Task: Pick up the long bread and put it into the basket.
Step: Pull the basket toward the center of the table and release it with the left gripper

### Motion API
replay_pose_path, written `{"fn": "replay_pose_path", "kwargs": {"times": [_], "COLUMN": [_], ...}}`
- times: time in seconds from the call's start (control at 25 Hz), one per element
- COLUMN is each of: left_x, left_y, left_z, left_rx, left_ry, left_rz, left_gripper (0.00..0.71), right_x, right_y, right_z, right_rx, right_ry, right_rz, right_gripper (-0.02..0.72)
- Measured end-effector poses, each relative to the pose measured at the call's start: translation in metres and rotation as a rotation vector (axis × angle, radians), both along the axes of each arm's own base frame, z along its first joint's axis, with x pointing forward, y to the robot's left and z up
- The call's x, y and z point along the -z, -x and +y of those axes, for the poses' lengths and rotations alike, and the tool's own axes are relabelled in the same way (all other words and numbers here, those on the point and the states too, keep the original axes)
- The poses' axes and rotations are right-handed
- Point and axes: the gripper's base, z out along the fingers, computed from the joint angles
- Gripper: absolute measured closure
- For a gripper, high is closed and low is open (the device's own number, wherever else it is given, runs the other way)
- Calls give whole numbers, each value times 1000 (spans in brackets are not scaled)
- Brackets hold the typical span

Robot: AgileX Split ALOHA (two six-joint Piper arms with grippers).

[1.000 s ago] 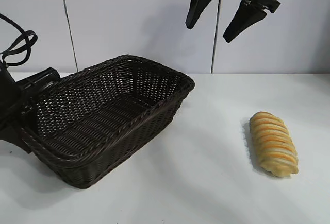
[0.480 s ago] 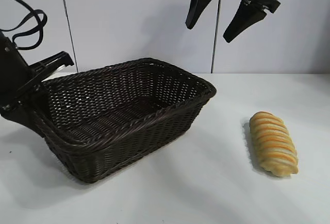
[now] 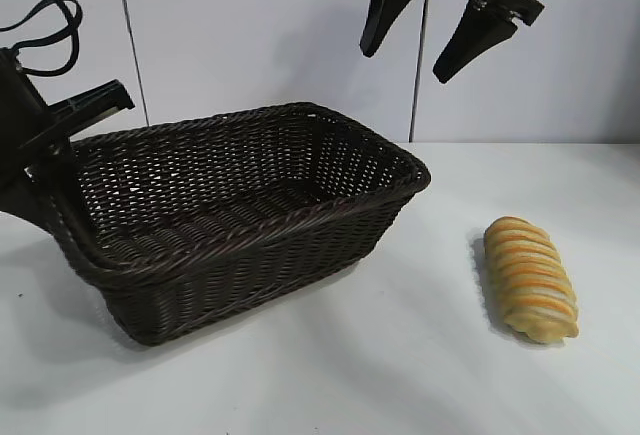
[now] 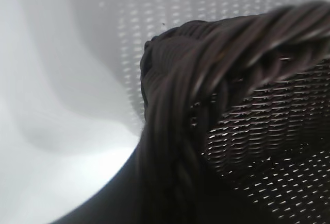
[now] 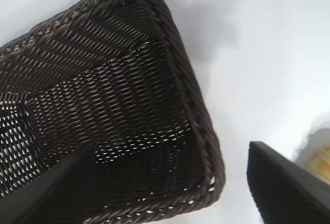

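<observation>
White table (image 3: 400, 355) | left hand (image 3: 50, 170) clamps basket (image 3: 250, 205) rim | right hand (image 3: 430, 25) wide, raised | long bread (image 3: 530, 277) apart

basket (image 3: 250, 225): dark brown wicker, tight woven mesh, braided rim
long bread (image 3: 530, 277): golden-tan, crosswise orange and cream stripes
table (image 3: 400, 375): plain white
wall (image 3: 250, 35): pale grey-white, thin dark vertical seams
right gripper (image 3: 442, 20): black
left gripper (image 3: 45, 170): black

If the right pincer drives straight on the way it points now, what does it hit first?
Probably bare table between the basket and the bread. The open right pincer hangs high, and its wrist view frames the basket's near end, so depth is uncertain.
</observation>
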Motion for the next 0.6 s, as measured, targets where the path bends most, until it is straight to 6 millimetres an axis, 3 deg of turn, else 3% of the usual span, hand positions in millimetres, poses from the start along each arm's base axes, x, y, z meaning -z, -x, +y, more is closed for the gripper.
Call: {"fn": "replay_pose_path", "kwargs": {"times": [0.4, 0.6], "left_x": [-13, -13], "left_y": [-56, -74], "left_z": [-14, -18], "left_rx": [312, 410], "left_ry": [9, 13], "left_rz": [-38, -52], "left_gripper": [609, 609], "right_x": [0, 0], "right_y": [0, 0], "right_z": [0, 0], "right_rx": [0, 0], "right_ry": [1, 1], "right_rz": [0, 0], "right_gripper": [125, 125]}}
